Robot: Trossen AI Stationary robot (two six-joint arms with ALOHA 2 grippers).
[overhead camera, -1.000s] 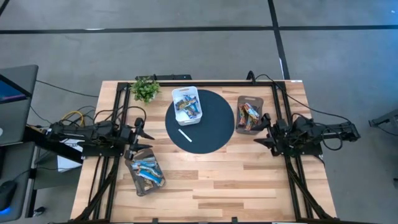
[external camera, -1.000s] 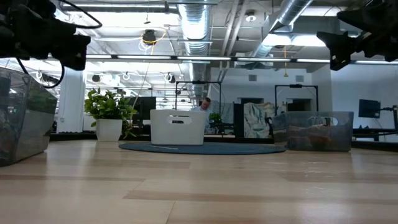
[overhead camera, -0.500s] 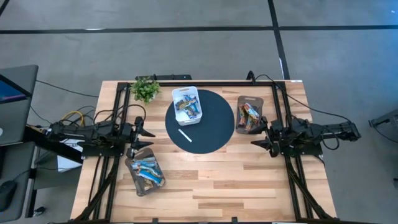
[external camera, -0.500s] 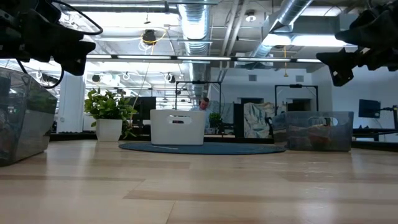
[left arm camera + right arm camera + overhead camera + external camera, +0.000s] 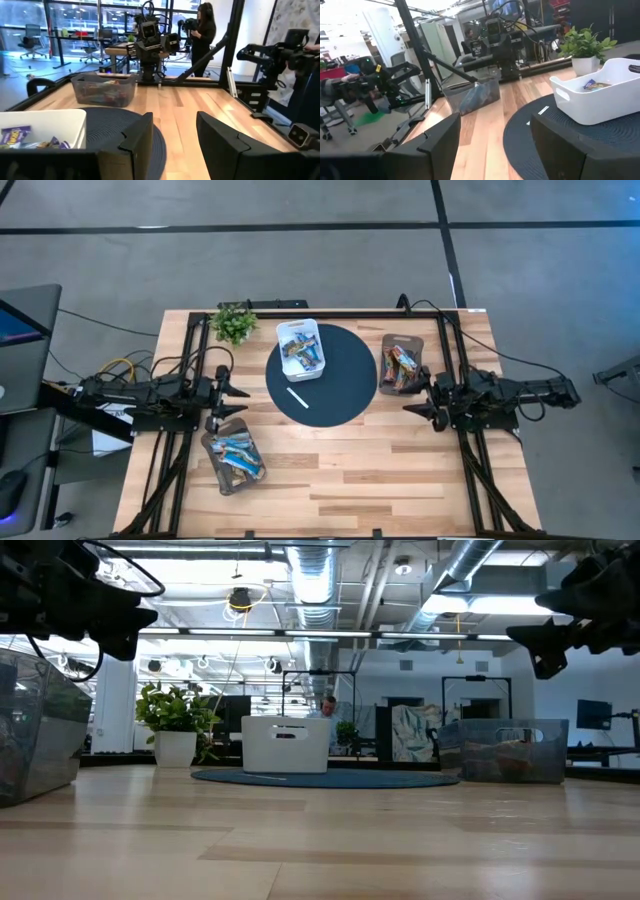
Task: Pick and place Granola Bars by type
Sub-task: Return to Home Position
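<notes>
Sorting looks complete: no loose bar shows on the worktop.
The Granola Bars lie in the white bin and two grey bins; only a white stick remains on the mat. The left gripper and right gripper hover at opposite sides, jaws spread, empty.

Grey concrete floor, marked with dark lines. Exposed silver ducts and strip lights on the ceiling. Large windows behind desks and office chairs. Wooden worktable, light planks.
</notes>
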